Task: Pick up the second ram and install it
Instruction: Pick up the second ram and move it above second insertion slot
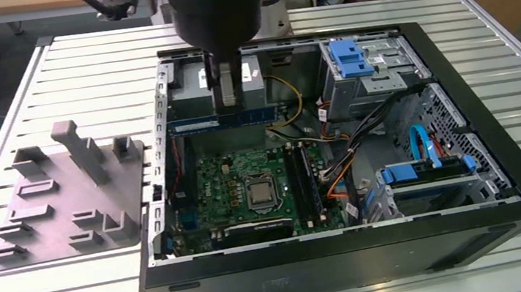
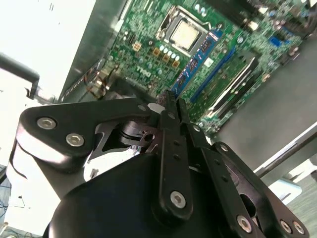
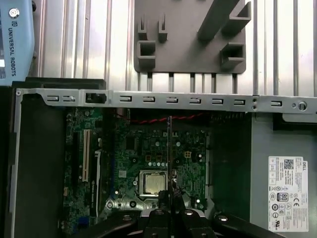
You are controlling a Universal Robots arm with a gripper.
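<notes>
The thin, long, blue memory stick [image 1: 222,122], light, stiff and fragile, is held by its flat faces at mid-length in the closed black pincer [image 1: 229,105] above the open black computer case [image 1: 353,264].

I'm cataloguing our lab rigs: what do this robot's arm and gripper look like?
The gripper is black, built from jointed link bars fastened with silver screws. The arm ends in a thick black cylinder.
</notes>
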